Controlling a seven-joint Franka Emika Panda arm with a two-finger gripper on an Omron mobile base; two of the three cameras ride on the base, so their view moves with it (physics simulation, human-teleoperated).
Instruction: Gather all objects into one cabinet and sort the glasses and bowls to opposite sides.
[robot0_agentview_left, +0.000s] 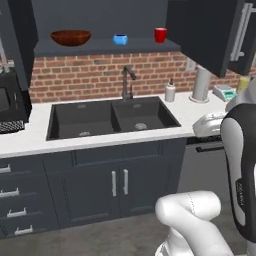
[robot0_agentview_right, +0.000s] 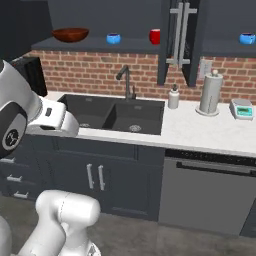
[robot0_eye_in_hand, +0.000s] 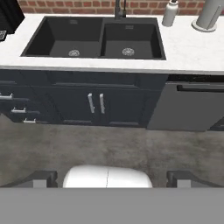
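jaws (robot0_eye_in_hand: 112, 178) spread wide, nothing between them; hand view looks down at the grey floor (robot0_eye_in_hand: 109, 146) in front of the sink base cabinet (robot0_eye_in_hand: 96, 105), tips far apart at the bottom corners.

open wall cabinet (robot0_agentview_left: 100, 47) above the sink holds three items on its shelf: wooden bowl (robot0_agentview_left: 70, 37) far left, small blue bowl (robot0_agentview_left: 120, 39) about mid-shelf, red cup (robot0_agentview_left: 160, 35) toward the right end. all upright, well apart from each other. right base view confirms the same order, cup just beside the edge of the open door (robot0_agentview_right: 165, 42).

second blue bowl (robot0_agentview_right: 247, 38) sits on the shelf of the neighbouring cabinet (robot0_agentview_right: 227, 47) to the right, past the two open doors, so it's separate from the other three.

worktop (robot0_agentview_right: 200, 130) is white: double dark sink (robot0_agentview_left: 112, 117) with faucet (robot0_agentview_left: 127, 82), soap dispenser (robot0_agentview_left: 170, 92) just right of the faucet, grey paper-towel stand (robot0_agentview_right: 210, 93) further right, small scale-like box (robot0_agentview_right: 242, 109) near the right end. dark appliance (robot0_agentview_left: 10, 102) at the left end of the worktop. dishwasher front (robot0_agentview_right: 205, 192) under the right part.

arm is folded low, wrist near the left side of the sink front in the right base view.
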